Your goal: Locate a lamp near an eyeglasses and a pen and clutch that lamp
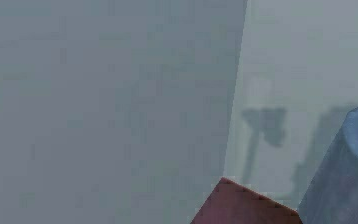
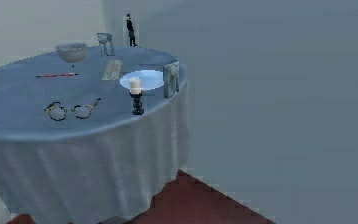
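Eyeglasses [image 2: 72, 109], red pen [image 2: 57, 74] apart on draped table [image 2: 87, 170]

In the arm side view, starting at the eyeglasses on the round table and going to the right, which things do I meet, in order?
eyeglasses → pale flat object → small lamp → upright frame. The white plate and the dark statuette overlap the lamp's place, so I leave them out.

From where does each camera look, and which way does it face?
Forward view: on the robot, looking ahead and down at a grey wall corner and red-brown floor.
Arm side view: on the robot's body, looking sideways at the round table with eyeglasses and pen.
Shared: probably the blue-grey tablecloth and the floor.
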Robot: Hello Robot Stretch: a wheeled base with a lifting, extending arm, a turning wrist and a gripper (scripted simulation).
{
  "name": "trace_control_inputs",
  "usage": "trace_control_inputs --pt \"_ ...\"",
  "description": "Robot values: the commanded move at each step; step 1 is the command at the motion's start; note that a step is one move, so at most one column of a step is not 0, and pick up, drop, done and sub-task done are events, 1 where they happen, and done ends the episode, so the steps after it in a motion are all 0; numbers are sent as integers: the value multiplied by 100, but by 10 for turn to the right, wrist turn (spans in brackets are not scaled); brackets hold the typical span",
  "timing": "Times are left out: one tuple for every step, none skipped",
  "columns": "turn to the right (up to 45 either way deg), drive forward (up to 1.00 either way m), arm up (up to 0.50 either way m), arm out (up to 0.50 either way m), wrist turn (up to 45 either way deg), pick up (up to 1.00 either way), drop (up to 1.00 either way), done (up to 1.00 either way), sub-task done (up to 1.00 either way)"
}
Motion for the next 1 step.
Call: trace_control_inputs --pt "0 0 38 0 0 0 0 0 0"
